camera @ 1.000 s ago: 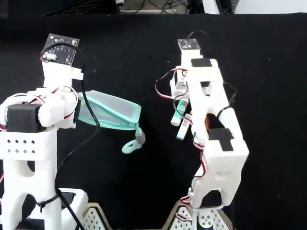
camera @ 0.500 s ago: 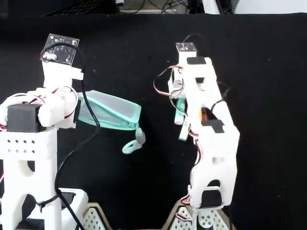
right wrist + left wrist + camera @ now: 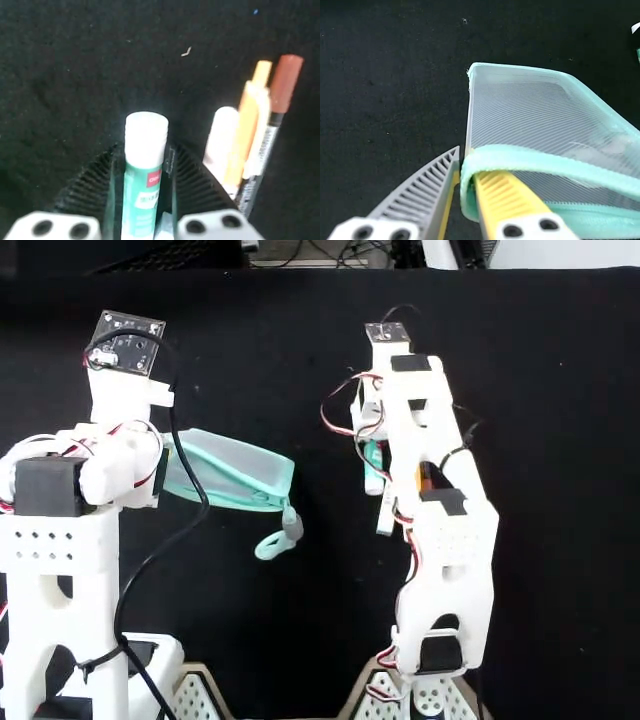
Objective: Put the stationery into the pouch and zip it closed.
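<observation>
A teal mesh pouch [image 3: 235, 475] lies left of centre on the black table, its mouth end lifted. My left gripper [image 3: 165, 472] is shut on that end's rim; in the left wrist view the yellow finger [image 3: 500, 192] sits inside the pouch [image 3: 535, 120] and the grey one outside. My right gripper [image 3: 145, 156] is down at the stationery pile, shut around a green-and-white glue stick [image 3: 146, 131] [image 3: 373, 468]. Beside it lie a white stick [image 3: 220, 132], an orange pen [image 3: 250, 120] and a brown-capped marker [image 3: 280, 95].
A teal wrist loop with a grey zip pull [image 3: 280, 536] trails from the pouch's right end. The right arm's white body [image 3: 440, 510] covers most of the stationery from above. Bare black cloth [image 3: 320, 350] lies between and behind the arms.
The right arm has shifted left and stretched further over the stationery, settling onto the glue stick. The left arm and the pouch have not moved.
</observation>
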`<state>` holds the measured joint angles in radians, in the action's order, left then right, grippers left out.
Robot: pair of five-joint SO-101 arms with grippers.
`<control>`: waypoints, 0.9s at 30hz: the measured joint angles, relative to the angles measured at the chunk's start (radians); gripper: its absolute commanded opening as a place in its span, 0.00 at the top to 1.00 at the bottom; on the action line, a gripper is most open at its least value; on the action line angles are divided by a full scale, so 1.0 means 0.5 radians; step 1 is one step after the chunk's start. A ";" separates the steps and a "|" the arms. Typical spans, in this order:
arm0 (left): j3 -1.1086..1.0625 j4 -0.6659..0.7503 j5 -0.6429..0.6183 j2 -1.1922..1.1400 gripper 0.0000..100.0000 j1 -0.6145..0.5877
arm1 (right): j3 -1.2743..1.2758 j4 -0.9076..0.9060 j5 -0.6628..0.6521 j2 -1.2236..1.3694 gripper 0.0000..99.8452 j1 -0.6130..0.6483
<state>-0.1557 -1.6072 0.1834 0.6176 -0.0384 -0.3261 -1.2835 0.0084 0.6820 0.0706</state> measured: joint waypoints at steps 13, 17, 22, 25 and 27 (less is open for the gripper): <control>0.000 0.000 0.000 0.000 0.97 0.000 | 1.375 0.497 -0.169 -1.442 0.99 0.181; 0.000 0.000 0.000 0.000 0.97 0.000 | 1.688 0.516 -0.245 -2.102 0.99 0.187; 0.000 0.000 0.000 0.000 0.97 0.000 | 1.900 0.519 -0.258 -2.848 0.99 0.304; 0.000 0.000 0.000 0.000 0.97 0.000 | 1.921 0.522 -0.258 -3.247 0.99 0.448; -0.003 0.000 0.000 0.000 0.97 0.000 | 1.921 0.522 -0.258 -3.480 0.99 0.528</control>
<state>-0.1573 -1.6072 0.1834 0.6176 -0.0384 0.6345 -1.0226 -0.1204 -1.0579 0.3345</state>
